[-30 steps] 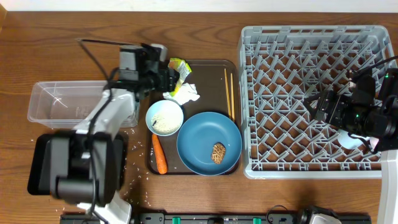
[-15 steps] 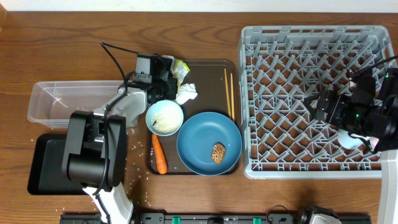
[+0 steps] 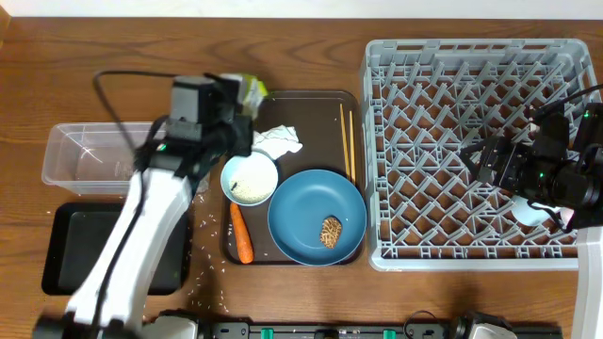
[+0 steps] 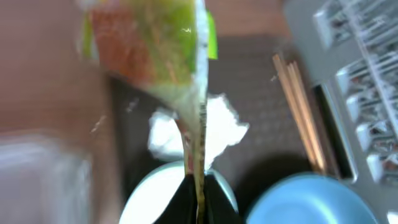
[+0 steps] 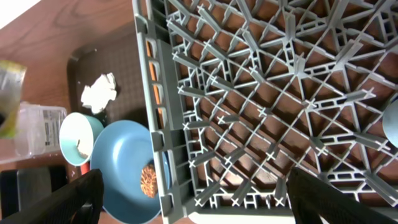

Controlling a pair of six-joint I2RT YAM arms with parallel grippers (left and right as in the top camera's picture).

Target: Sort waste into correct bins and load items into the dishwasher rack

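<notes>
One big dishwasher rack (image 3: 471,151) fills the right side. Its left wall runs just beside the right edge of the brown serving tray (image 3: 316,102), with a thin strip of table between.

The black tray (image 3: 66,254) sits bottom left and the clear tub (image 3: 94,155) just above it. Both are apart from the brown tray, with bare wood and stray rice grains (image 3: 203,226) between.

On the brown tray:
- blue plate (image 3: 301,212) at the lower right, brown food piece (image 3: 331,232) on it
- bowl (image 3: 249,177) with rice touching the plate's left rim
- carrot (image 3: 242,234) along the left edge
- crumpled paper (image 3: 278,141) above the bowl
- chopsticks (image 3: 347,141) parallel to the right edge, near the rack wall

The left arm runs diagonally from bottom left over the black tray. The left gripper (image 4: 198,202) is pinched tight on the snack wrapper (image 4: 149,43), which hangs at the brown tray's top-left corner.

The right arm reaches in from the right over the rack. The right gripper (image 5: 193,205) points left with fingers wide apart, holding nothing. The small light blue cup (image 3: 529,212) is in the rack, partly under that arm.
</notes>
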